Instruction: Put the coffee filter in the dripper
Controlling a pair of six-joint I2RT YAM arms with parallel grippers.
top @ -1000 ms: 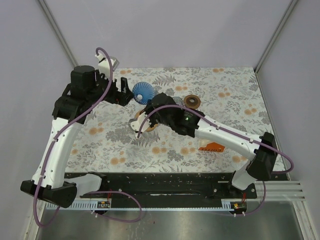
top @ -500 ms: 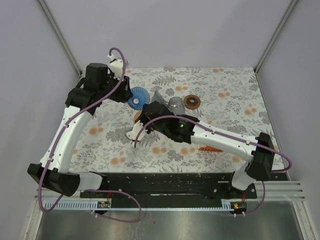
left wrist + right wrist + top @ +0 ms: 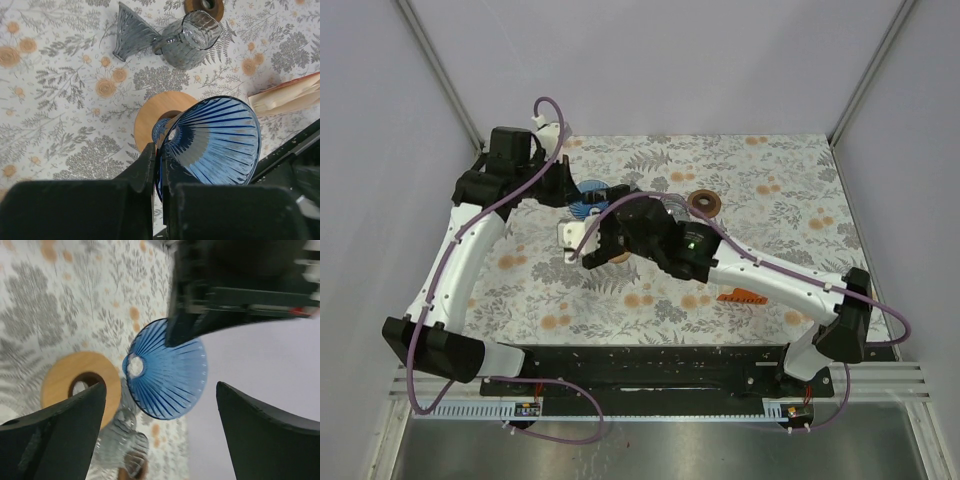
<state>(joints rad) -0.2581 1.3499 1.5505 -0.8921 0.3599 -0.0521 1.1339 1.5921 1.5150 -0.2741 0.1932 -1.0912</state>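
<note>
"Two grippers sit near the blue dripper (image 3: 215, 140); which one has it?" asks the first.

"The left gripper (image 3: 159, 155)," says the second. "Its jaws are pinched narrow on the rim, and the cone hangs tilted just ahead of its fingertips. The narrow end is over the wooden ring (image 3: 150, 112), and they do not touch."

"And the right gripper (image 3: 160, 387)?"

"Its jaws are spread wide with nothing in them. The dripper's open mouth faces it from straight ahead, apart from both fingers."

"Where is the coffee filter (image 3: 290, 95), then?"

"Not in the cone. In the left wrist view it lies past the dripper's rim, off to the right gripper's side, and seems to rest on the flowered cloth (image 3: 60, 95)."

"So which step is this?"

"Probably the one where the dripper is being brought to its wooden ring, with the placing itself not yet done."

"What does the next move call for?"

"Most likely the right gripper must reach the dripper and close gently on its rim. Then both can set the dripper on the wooden ring. The dripper could slip on the way."
</note>
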